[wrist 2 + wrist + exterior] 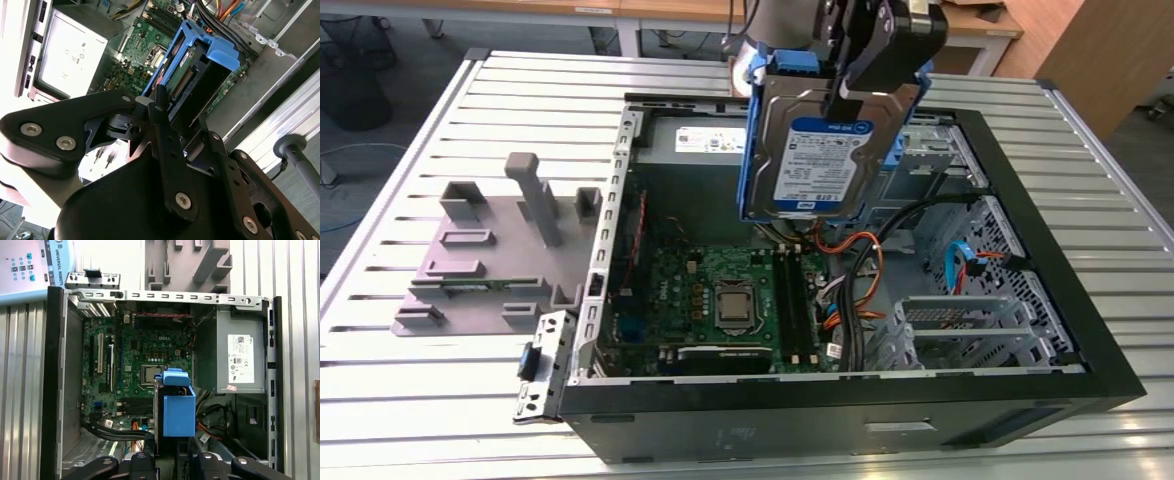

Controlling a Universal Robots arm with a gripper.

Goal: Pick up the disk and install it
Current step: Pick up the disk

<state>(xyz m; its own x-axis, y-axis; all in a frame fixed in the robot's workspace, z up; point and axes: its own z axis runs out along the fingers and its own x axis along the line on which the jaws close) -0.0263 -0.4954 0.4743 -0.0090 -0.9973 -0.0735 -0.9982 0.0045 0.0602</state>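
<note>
Gripper [845, 100] clamped on disk [785, 105], upright above open case [827, 410], white-and-blue label [811, 165] facing outward, white-stickered power supply [240, 320] inside case.

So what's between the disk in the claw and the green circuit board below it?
Only open air: in the exterior view the disk, held upright by the claw, hangs clear above the circuit board.

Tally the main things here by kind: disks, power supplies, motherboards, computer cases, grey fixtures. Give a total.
disk: 1
power supply: 1
motherboard: 1
computer case: 1
grey fixture: 1
Total: 5
</note>
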